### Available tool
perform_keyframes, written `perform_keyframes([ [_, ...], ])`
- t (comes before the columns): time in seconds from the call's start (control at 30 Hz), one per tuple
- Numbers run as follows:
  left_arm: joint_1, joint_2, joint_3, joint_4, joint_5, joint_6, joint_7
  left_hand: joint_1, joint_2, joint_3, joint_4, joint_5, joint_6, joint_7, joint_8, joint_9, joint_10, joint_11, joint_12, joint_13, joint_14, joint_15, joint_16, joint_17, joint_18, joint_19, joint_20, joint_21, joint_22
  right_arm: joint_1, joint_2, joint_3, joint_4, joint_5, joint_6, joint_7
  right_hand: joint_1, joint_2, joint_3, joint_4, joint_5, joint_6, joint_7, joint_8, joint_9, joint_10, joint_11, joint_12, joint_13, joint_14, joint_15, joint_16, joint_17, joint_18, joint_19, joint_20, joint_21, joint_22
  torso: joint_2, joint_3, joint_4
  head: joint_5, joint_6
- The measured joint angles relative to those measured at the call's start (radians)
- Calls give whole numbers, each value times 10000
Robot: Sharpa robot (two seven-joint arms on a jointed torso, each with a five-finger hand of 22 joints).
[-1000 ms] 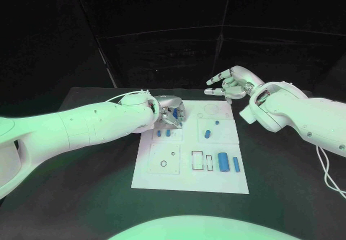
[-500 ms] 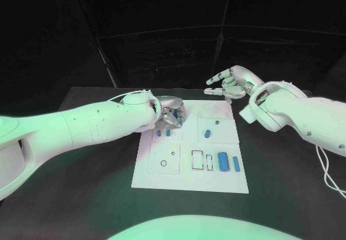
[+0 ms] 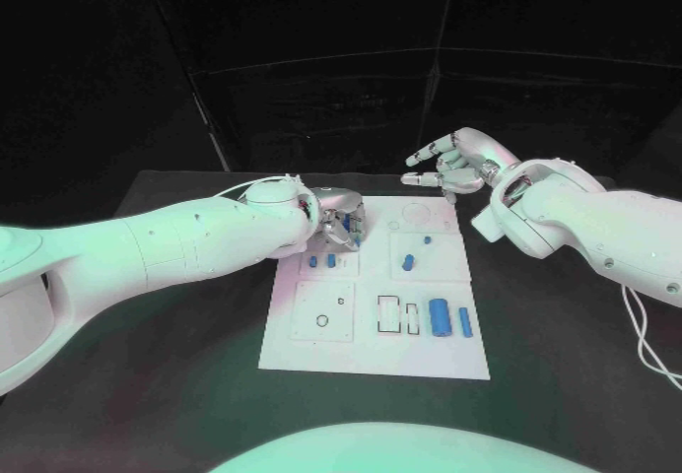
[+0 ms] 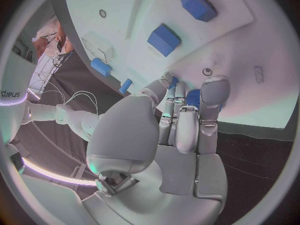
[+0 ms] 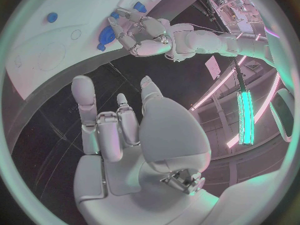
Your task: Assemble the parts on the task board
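Note:
The white task board [image 3: 376, 360] lies mid-table. My left hand [image 3: 338, 221] hovers over its far left corner and grips a blue part [image 4: 192, 97] between curled fingers, close to the board's surface [image 4: 250, 60]. The right wrist view shows the same left hand [image 5: 147, 32] with the blue part [image 5: 106, 37] in its fingers. Two small blue parts [image 3: 322, 262] lie just in front of that hand. Another blue part [image 3: 409, 263] and two long ones [image 3: 450, 319] sit further right. My right hand [image 3: 452, 166] is raised beyond the board's far right corner, fingers spread and holding nothing.
Two empty rectangular slots [image 3: 398, 315] sit left of the long parts. A left tile with small holes [image 3: 324, 313] lies on the near side. Black table [image 3: 170, 374] surrounds the board on both sides.
The left hand has stayed over the board's far left corner with the part still in its fingers. The right hand has stayed where it was.

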Motion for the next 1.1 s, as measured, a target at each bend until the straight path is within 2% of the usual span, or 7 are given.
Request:
perform_keyframes([
  [0.17, -3, 6, 2, -2, -36, 15, 11, -16, 22, 318, -43, -1, 228, -21, -42, -10, 312, -61, -126, 3, -3, -75, 38, -24, 1, 1, -1, 144, 179, 0, 10, 0, 0, 0, 1, 0, -39, 39, -20, 20, 34, 0, 0, 0, 0, 0, 0, 0, 0, 0, 0, 0, 0, 0, 0, 0, 0, 0, -4, 0, 1, -2, 4],
  [0.27, -19, -39, 2, 31, -53, -47, 46, 22, 61, 517, -122, -2, 279, -1, -148, -14, 391, -33, -251, 4, -3, -75, 37, -55, 0, 34, -34, 192, 252, 0, 10, 0, -2, 0, 1, 3, -39, 39, -26, 27, 37, 0, 0, 0, 0, 0, 0, 0, 0, 0, 0, 0, 0, 0, 0, 0, 0, 0, -6, -1, 5, -2, 23],
  [0.4, -46, -219, -10, 171, -49, -185, 124, 22, 60, 860, -231, -3, 276, 40, -312, -39, 427, 3, -482, -31, -3, -74, 37, -99, 1, 34, -34, 238, 330, -3, 18, 0, -14, 0, 1, 8, -39, 39, -26, 27, 37, 0, 0, 0, 0, 0, 0, 0, 0, 0, 0, 0, 0, 0, 0, 0, 0, 0, -12, -6, 18, -44, 74],
  [0.5, -48, -404, -19, 296, -27, -289, 156, 22, 60, 967, -254, -2, 306, 77, -312, -42, 462, 40, -532, -28, -2, -74, 37, -99, 1, 34, -34, 291, 373, -4, 26, 0, -33, 0, 2, 11, -39, 39, -27, 27, 37, 0, 0, 0, 0, 0, 0, 0, 0, 0, 0, 0, 0, -1, 0, 0, 0, 0, -24, -6, 24, -48, 96],
  [0.87, 1, -815, 35, 823, 50, -758, 294, 0, 37, 1073, -304, -3, 345, 109, -360, -46, 534, 39, -598, -24, -3, -73, 77, -109, 1, 34, -34, 375, 485, -4, 45, 0, -138, 0, 15, 13, -39, 39, -26, 27, 37, 0, 0, 0, 0, 0, 0, 0, 0, 0, 0, 0, -1, 0, 0, 0, 0, -2, -13, -7, 32, 38, 239],
  [1.1, 3, -1224, 85, 1148, 72, -934, 312, -32, 5, 1156, -333, -3, 347, 110, -396, -36, 569, 73, -649, -13, -3, -73, 77, -121, 1, 34, -34, 468, 585, -7, 45, 0, -181, 7, 37, 14, -39, 39, -27, 27, 36, 0, 0, 0, 0, 0, 0, 0, 0, 0, 0, 0, -1, -1, 0, 0, 0, -19, -10, -8, 32, 68, 262],
])
